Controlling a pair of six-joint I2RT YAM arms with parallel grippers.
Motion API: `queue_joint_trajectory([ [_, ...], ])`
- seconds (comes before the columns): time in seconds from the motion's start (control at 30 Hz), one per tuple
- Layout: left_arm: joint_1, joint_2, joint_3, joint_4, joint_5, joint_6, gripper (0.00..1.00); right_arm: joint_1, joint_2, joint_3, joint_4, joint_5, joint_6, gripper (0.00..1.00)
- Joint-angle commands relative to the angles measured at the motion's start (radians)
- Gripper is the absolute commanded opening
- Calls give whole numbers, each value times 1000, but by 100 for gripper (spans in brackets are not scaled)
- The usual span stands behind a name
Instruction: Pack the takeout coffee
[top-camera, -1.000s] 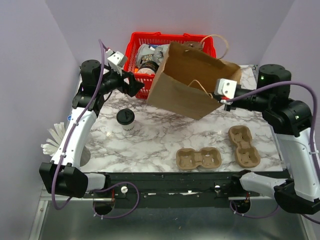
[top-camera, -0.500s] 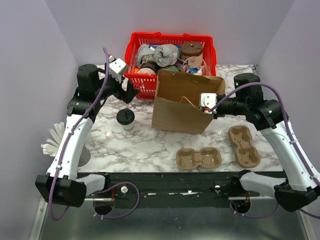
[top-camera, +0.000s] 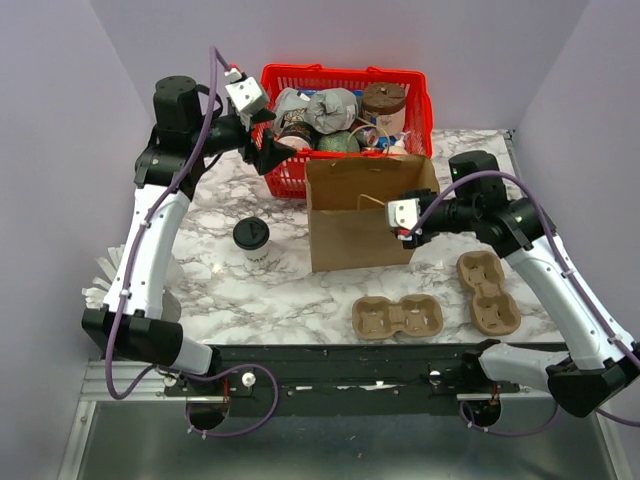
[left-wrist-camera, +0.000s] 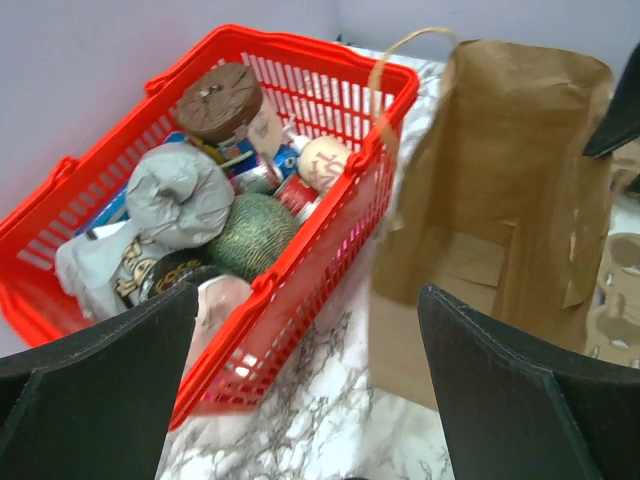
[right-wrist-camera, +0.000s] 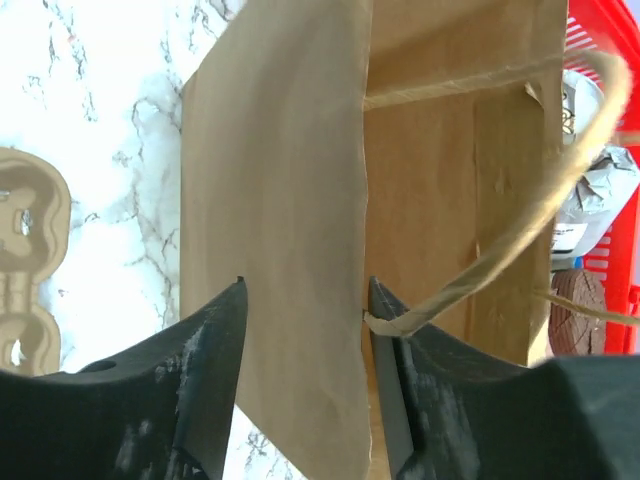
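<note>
The takeout coffee (top-camera: 251, 240), a white cup with a black lid, stands upright on the marble table left of the brown paper bag (top-camera: 365, 215). It shows in neither wrist view. The bag stands upright with its mouth open, in front of the red basket (top-camera: 340, 72). My right gripper (top-camera: 400, 225) is at the bag's right rim; its jaws are open and straddle the paper wall (right-wrist-camera: 290, 200) by the twine handle (right-wrist-camera: 520, 230). My left gripper (top-camera: 275, 150) hovers open and empty over the basket's front left corner, well above and behind the cup.
The basket (left-wrist-camera: 300, 55) holds a brown-lidded tub (left-wrist-camera: 220, 100), a green ball, cans and wrapped items. Two moulded pulp cup carriers (top-camera: 397, 318) (top-camera: 487, 292) lie at the front right. A white fan-shaped object sits off the table's left edge.
The bag came down from a tilted, lifted pose and now stands upright on the table. The right gripper's jaws opened. The left arm rose and moved towards the basket.
</note>
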Motion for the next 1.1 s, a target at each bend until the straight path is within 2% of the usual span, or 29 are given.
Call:
queue_joint_trajectory([
  [0.0, -32, 62, 45, -62, 99, 18, 98, 8, -20, 58, 30, 23, 80, 65],
  [0.17, -45, 13, -81, 116, 29, -131, 98, 8, -118, 92, -9, 9, 182, 70],
  [0.23, -45, -9, -109, 168, -17, -163, 98, 14, -150, 84, -75, -29, 188, 70],
  [0.3, -46, -18, -135, 174, -46, -182, 98, 29, -185, 58, -146, -55, 150, 70],
  [0.33, -46, -29, -141, 177, -71, -185, 98, 37, -190, 49, -242, -83, 113, 69],
  [0.37, -46, -33, -159, 181, -83, -189, 98, 46, -191, 38, -288, -91, 38, 69],
  [0.5, -46, -53, -187, 200, -177, -246, 98, 97, -163, -78, -361, -94, -5, 66],
  [0.57, -46, -67, -202, 204, -200, -257, 98, 104, -135, -126, -340, -91, 25, 64],
  [0.6, -46, -72, -209, 202, -211, -260, 98, 115, -91, -176, -317, -80, 57, 59],
  [0.67, -46, -89, -233, 194, -220, -258, 98, 126, -46, -221, -225, -40, 161, 55],
  [0.87, -45, -153, -301, 158, -244, -231, 98, 166, 17, -388, -105, 20, 159, 52],
  [1.07, -29, -185, -337, 150, -254, -232, 98, 189, 37, -481, -39, 102, 171, 50],
])
